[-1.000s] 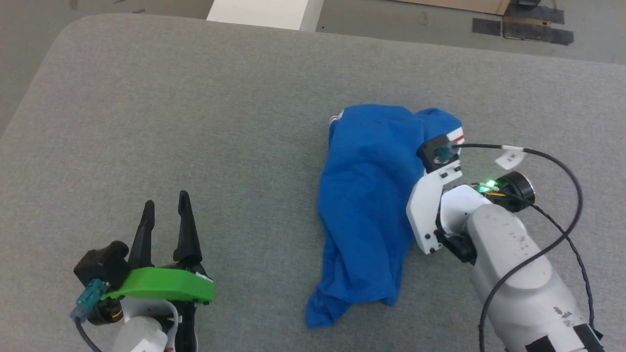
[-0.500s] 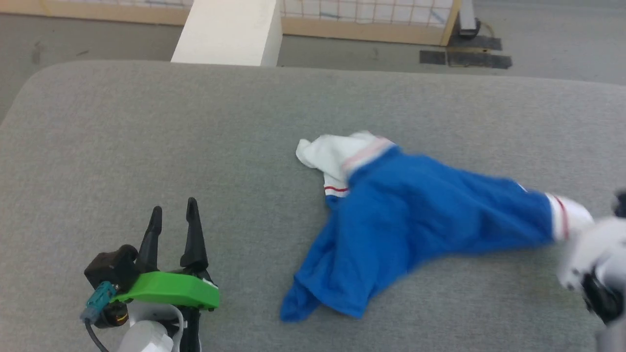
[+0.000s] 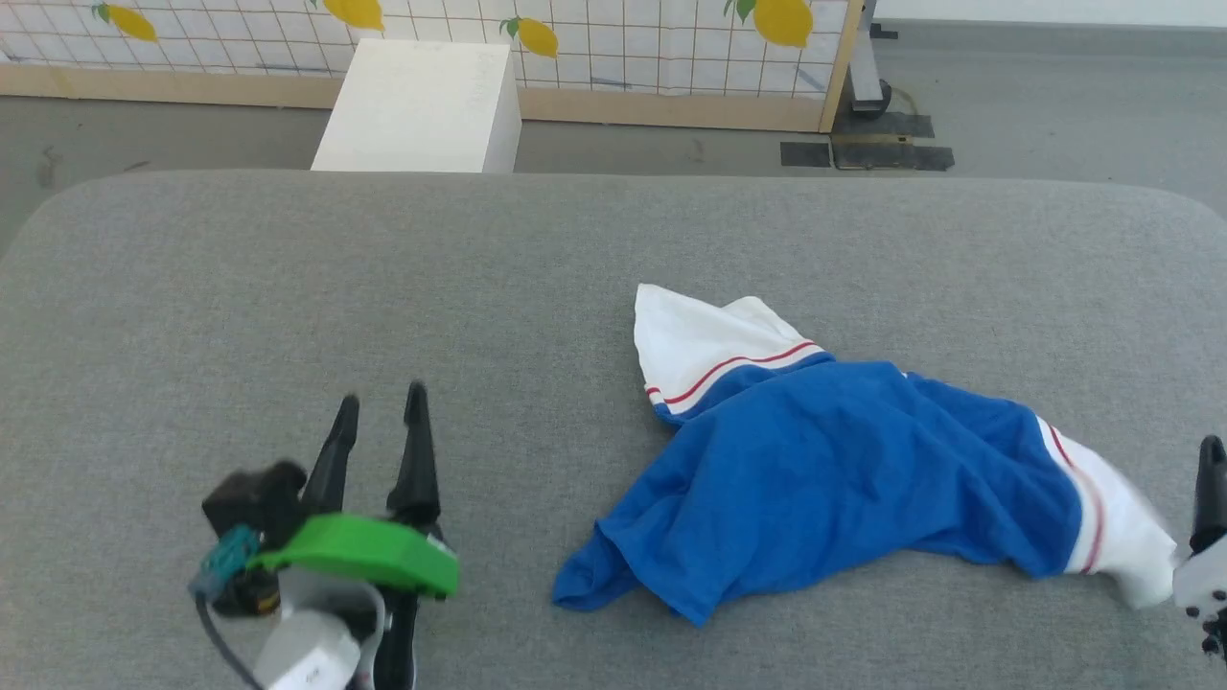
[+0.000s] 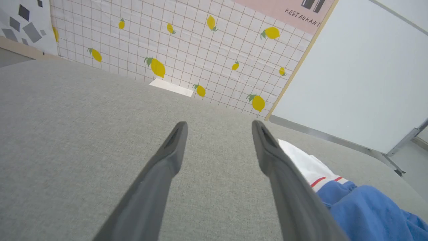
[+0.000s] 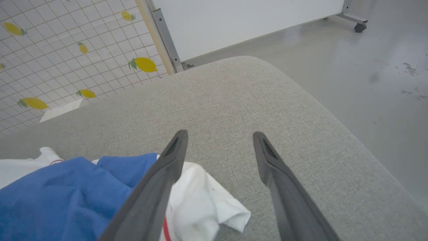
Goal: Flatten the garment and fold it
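The garment (image 3: 824, 489), a royal-blue T-shirt with white sleeves and thin red stripes, lies crumpled and stretched sideways on the grey padded table (image 3: 288, 287). One white sleeve (image 3: 690, 345) points to the far side. The other sleeve (image 3: 1122, 537) reaches toward the right edge. My left gripper (image 3: 381, 402) is open over bare table, well left of the shirt. In the left wrist view the left gripper (image 4: 219, 124) has the garment (image 4: 361, 207) to its right. My right gripper (image 5: 219, 135) is open and holds nothing. The garment's white sleeve (image 5: 204, 201) lies just beside and under its left finger (image 5: 157, 187).
The table's rounded right corner (image 5: 301, 87) drops to grey floor (image 5: 384, 67) close to my right gripper. Beyond the far edge stand a white box (image 3: 417, 105) and a lemon-patterned partition (image 3: 613, 38). Bare table surface spreads left of and behind the shirt.
The head camera has tilted up. My right gripper pulled a sleeve rightward, stretching the bunched shirt out, then let it go and drew back to the right edge. The left gripper stayed open.
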